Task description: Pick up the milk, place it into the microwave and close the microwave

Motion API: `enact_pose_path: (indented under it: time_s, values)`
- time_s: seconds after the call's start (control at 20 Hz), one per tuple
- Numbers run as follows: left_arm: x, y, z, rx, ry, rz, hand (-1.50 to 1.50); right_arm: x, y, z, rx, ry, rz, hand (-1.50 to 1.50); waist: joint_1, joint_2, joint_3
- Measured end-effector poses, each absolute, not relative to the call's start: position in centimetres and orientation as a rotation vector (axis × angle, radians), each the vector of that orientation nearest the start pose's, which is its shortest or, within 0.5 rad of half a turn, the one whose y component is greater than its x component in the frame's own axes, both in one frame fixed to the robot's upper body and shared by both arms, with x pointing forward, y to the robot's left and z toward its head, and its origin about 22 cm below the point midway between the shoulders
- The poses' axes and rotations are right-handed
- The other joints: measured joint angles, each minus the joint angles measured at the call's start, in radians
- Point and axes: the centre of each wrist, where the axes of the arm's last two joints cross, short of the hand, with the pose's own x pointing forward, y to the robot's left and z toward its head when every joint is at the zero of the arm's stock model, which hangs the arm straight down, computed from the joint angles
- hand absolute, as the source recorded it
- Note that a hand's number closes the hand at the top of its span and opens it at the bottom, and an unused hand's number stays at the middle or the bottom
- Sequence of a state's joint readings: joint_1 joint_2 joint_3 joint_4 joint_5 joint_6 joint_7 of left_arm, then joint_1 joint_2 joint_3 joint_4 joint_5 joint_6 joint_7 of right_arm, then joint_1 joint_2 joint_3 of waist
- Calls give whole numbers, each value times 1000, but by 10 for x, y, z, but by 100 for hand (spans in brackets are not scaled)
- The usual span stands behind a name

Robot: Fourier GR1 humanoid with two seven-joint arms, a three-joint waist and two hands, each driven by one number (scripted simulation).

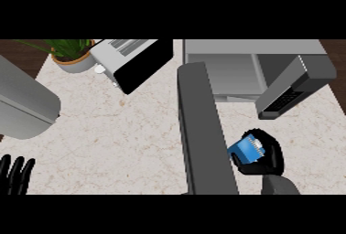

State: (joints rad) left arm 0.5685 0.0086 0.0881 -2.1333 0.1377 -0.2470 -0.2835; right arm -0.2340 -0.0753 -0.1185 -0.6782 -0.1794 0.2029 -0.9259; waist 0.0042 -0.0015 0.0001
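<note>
Head view, looking down on the kitchen counter (115, 132): my right hand (265, 157) is curled round the blue milk carton (245, 149), held above the counter just right of the microwave's open door (202, 132), which juts toward me as a long dark slab. The microwave (253, 64) sits at the far edge, its cavity (233, 75) open and light grey inside. My left hand (16, 176) rests at the lower left edge, fingers straight and upright, holding nothing.

I judge the pick-up done and the carry under way; placing and closing are not yet done. Next I need to take the carton forward into the cavity, set it down, let go, pull back, then swing the door shut.

Room is tight. The door stands just to the left of my hand, and a grey panel with dark buttons (287, 93) angles across the path on the right, so the way runs between the two. A toaster (128, 57) and a potted plant (71, 55) sit well to the left, out of the way, as does a large grey shape (24, 105) at the left edge.
</note>
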Motion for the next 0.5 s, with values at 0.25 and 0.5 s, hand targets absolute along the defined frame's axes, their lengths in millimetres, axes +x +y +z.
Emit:
enact_pose_path:
  time_s: [0.25, 0.5]
  values:
    - [96, 286, 49, 30, -1917, 47, -150, 261, -292, -125, 224, -1813, -91, 150, 6, 1, 0]
    - [94, 291, 51, 36, -1917, 50, -150, 269, -290, -111, 274, -1817, -6, 150, 1, 0, 0]
